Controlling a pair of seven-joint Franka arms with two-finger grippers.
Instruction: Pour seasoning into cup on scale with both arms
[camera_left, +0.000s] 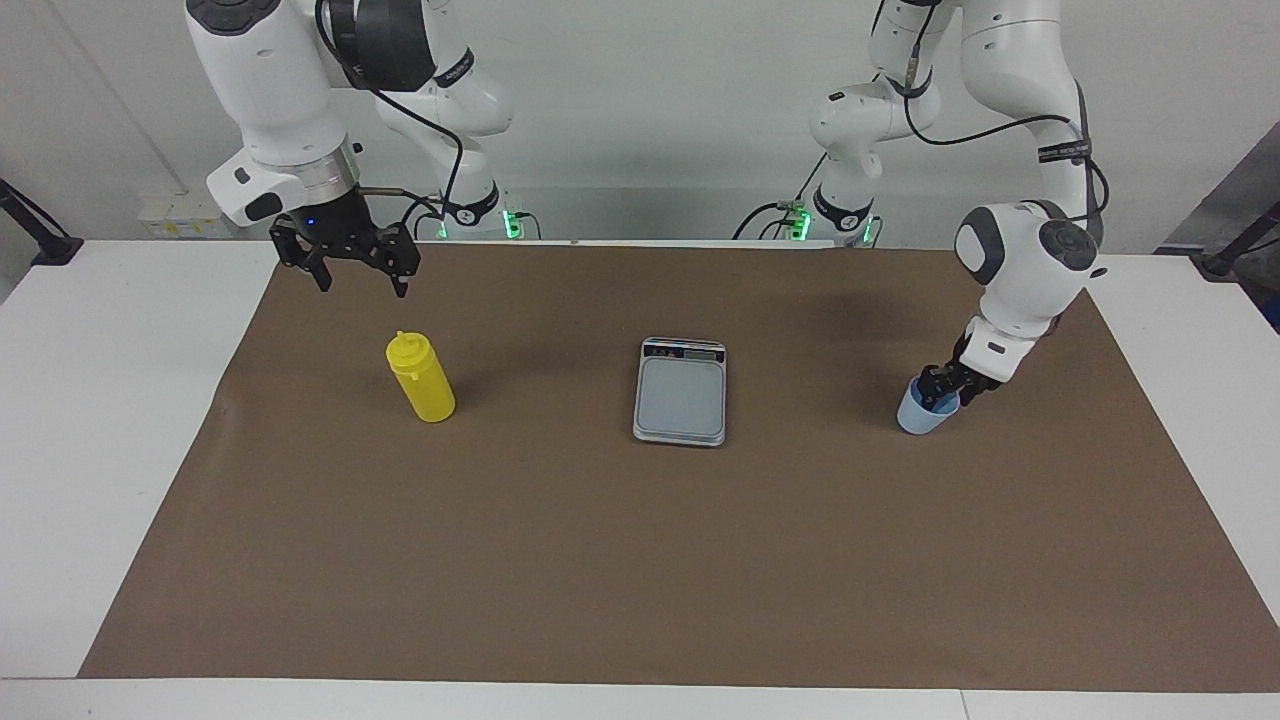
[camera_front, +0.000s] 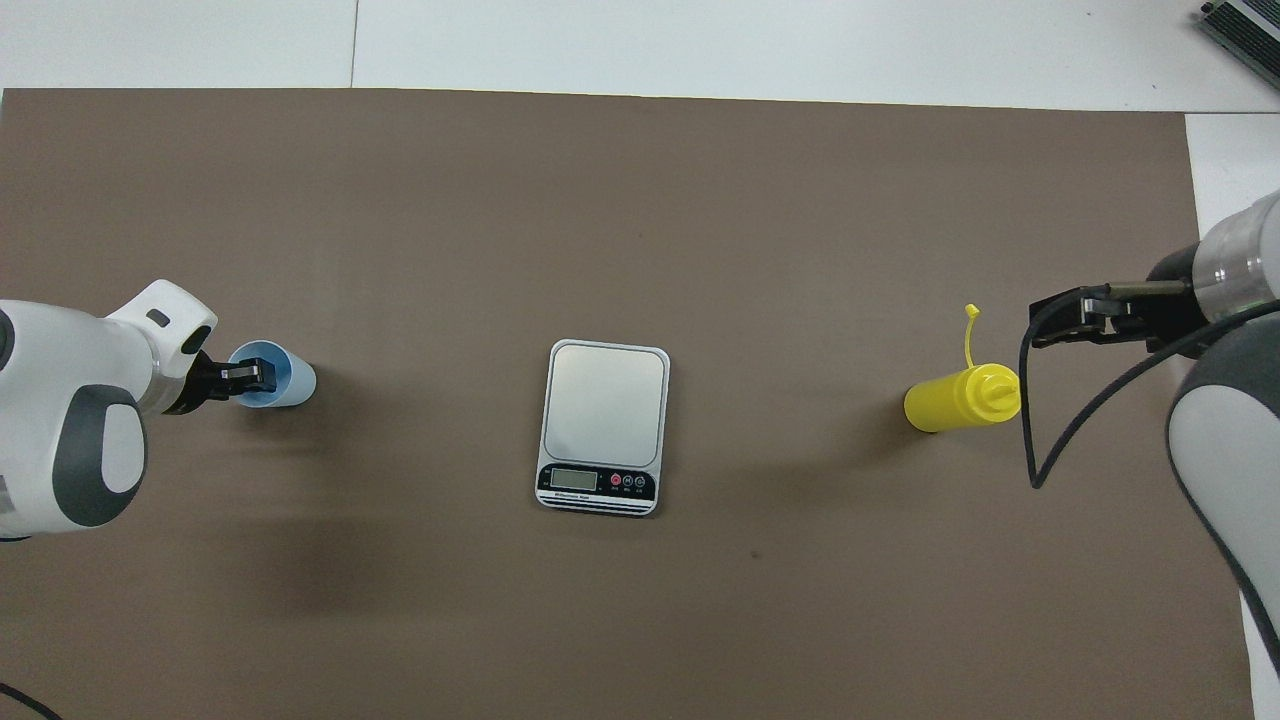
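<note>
Your left gripper (camera_left: 945, 388) is closing on the cup's (camera_left: 925, 413) rim at its own end; carry it onto the scale (camera_left: 681, 394). Right gripper (camera_left: 358, 272) hangs spread above the bottle (camera_left: 421, 378).

A brown mat (camera_left: 640, 560) covers most of the white table (camera_left: 110, 420). Black clamp stands (camera_left: 40, 235) sit at both table ends. A pale wall (camera_left: 650, 110) rises past the table.

Left gripper (camera_front: 250, 376) at rim of cup (camera_front: 285, 377), one finger inside. Scale (camera_front: 604, 427) mid-mat, plate bare. Seasoning (camera_front: 962, 397) upright at right arm's end; right gripper (camera_front: 1065, 320) raised beside it.
</note>
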